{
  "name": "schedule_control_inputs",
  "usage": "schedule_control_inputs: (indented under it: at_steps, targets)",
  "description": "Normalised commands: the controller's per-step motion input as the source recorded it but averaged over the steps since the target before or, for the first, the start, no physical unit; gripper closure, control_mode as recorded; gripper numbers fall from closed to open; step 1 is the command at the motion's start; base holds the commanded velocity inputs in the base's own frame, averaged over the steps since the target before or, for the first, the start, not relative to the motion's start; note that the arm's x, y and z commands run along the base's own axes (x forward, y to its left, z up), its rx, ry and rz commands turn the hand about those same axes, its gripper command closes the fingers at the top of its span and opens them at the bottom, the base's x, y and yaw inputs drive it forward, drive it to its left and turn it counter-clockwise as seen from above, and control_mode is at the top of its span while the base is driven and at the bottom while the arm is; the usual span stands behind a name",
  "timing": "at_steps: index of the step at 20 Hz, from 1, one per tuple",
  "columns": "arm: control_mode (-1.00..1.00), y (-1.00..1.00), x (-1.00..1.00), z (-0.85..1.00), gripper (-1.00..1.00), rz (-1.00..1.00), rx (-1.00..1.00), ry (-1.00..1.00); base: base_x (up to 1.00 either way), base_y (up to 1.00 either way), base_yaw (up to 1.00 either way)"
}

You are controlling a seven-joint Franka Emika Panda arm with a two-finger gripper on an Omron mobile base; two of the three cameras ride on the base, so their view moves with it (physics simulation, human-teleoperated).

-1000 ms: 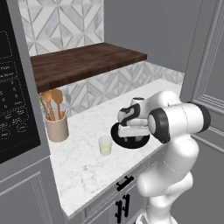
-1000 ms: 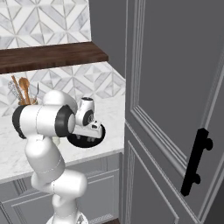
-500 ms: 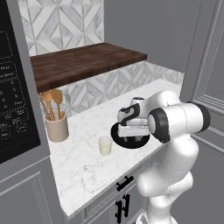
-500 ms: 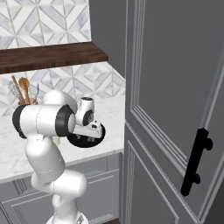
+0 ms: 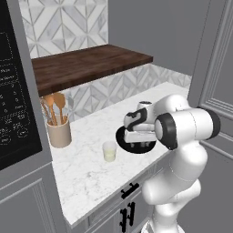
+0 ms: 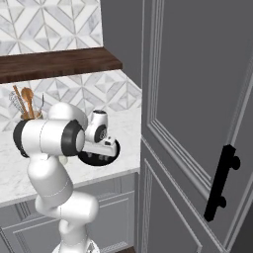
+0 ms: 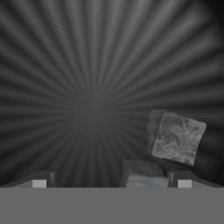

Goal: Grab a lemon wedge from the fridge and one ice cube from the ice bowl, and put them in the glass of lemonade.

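1. Against the pictures from half a second and a second ago almost nothing differs: the arm hangs in the same bent pose over the ice bowl (image 5: 136,146), and the glass of lemonade (image 5: 109,151) and the tan cup (image 5: 59,134) stand where they stood.
2. The white arm folds forward from its base, its big elbow joint out over the counter edge (image 5: 91,182), and the hand points straight down into the bowl.
3. In the hand view the gripper (image 7: 111,183) sits low inside the bowl; its fingertips (image 7: 39,183) stand spread wide, pinching nothing.
4. One ice cube (image 7: 177,138) lies on the ribbed black floor of the bowl, off to the side of the open jaws; a second ice cube (image 7: 144,174) sits just inside the far fingertip, though I cannot tell if they touch.
5. The glass holds pale yellow liquid and stands on the marble just beside the bowl, apart from it.
6. The tan cup holds wooden spoons (image 5: 54,107) and stands near the wall.
7. In the right base view a tall grey panelled door (image 6: 197,123) with a black handle (image 6: 222,183) rises beside the counter.
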Motion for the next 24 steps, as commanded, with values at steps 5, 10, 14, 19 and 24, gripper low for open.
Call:
schedule_control_inputs:
  at_steps: [5, 10, 14, 19, 24]
  targets:
    - [-1.00, -0.06, 0.00, 0.00, -1.00, 0.00, 0.00, 0.01, 0.00, 0.00, 0.00]
    - [-1.00, 0.00, 0.00, -0.01, -1.00, 0.00, 0.00, 0.01, 0.00, 0.00, 0.00]
    - [-1.00, 0.00, 0.03, -0.37, -1.00, 0.00, 0.00, 0.00, 0.00, 0.00, 0.00]
    - [-1.00, 0.00, 0.00, -0.12, -1.00, 0.00, 0.00, 0.00, 0.00, 0.00, 0.00]
    - [-1.00, 0.00, 0.00, 0.00, 1.00, 0.00, 0.00, 0.00, 0.00, 0.00, 0.00]
